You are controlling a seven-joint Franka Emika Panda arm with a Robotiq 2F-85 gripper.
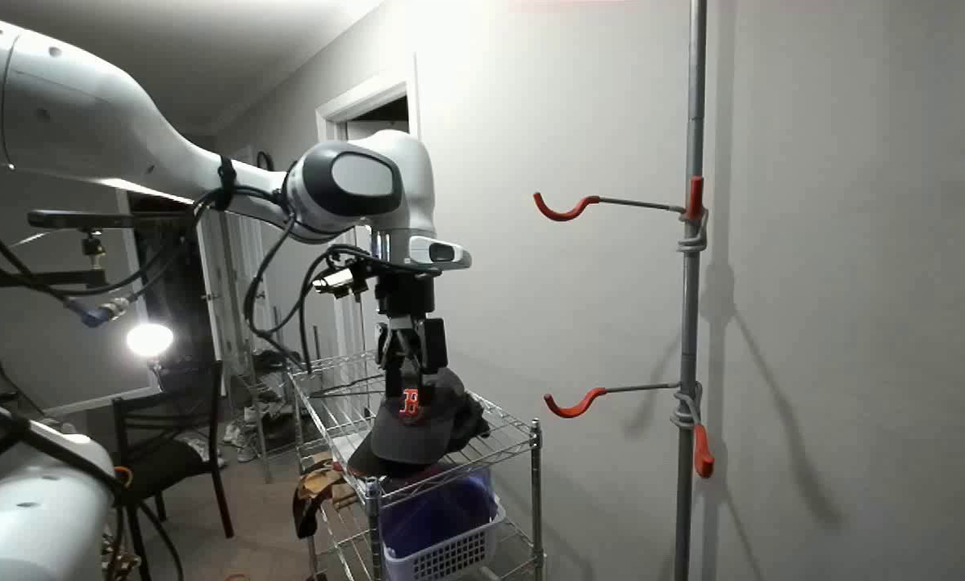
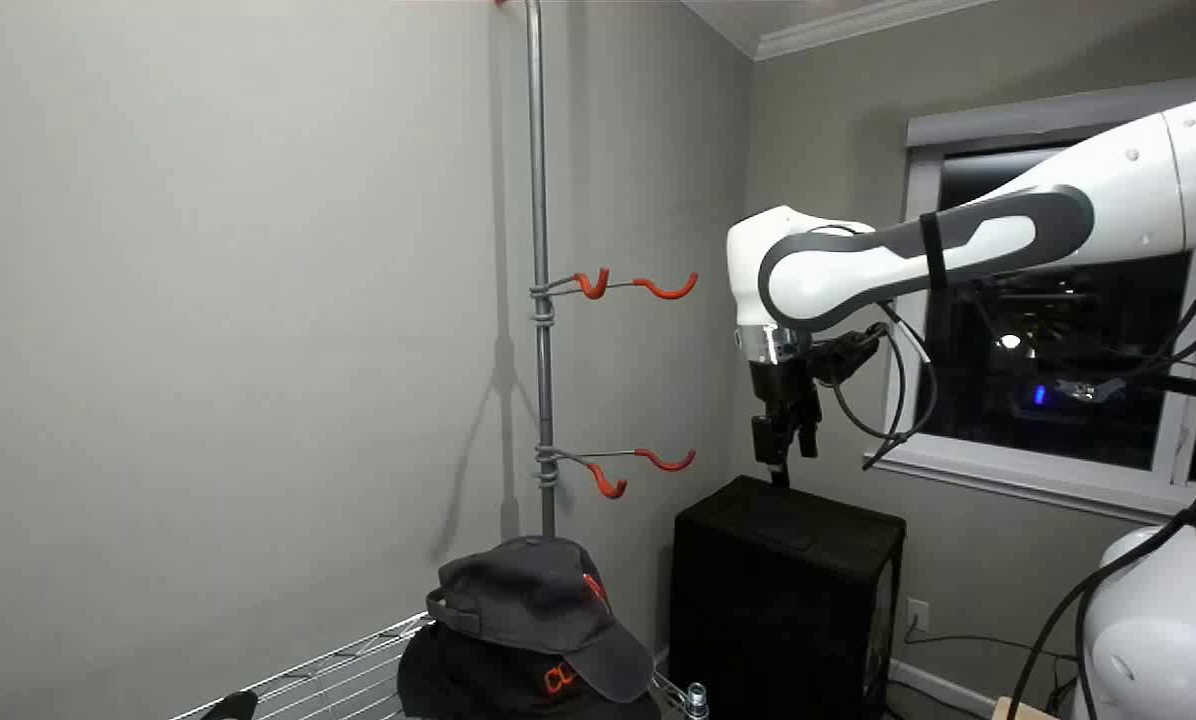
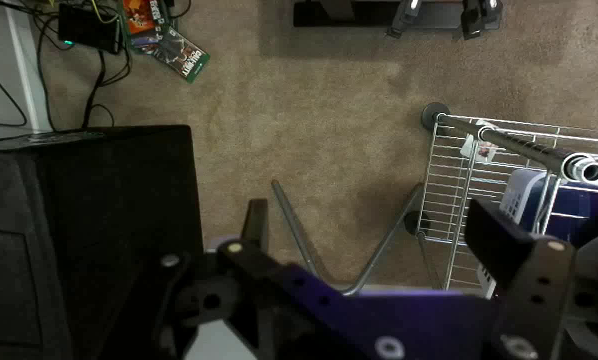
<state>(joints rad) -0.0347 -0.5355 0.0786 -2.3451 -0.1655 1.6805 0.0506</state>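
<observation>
Gripper is hanging empty, its fingers standing wide apart. In an exterior view, a grey cap is resting at near left atop a black cap on the wire rack. Should the gripper be swinging left too low, a fingertip could be sweeping the grey cap off; from where I'm standing, I'm only guessing at the clearance.

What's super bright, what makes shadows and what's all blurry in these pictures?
In an exterior view, the light glares white; in both exterior views, the pole casts shadows on the wall; in the wrist view, the gripper looks blurry, while the carpet is clearer.
</observation>
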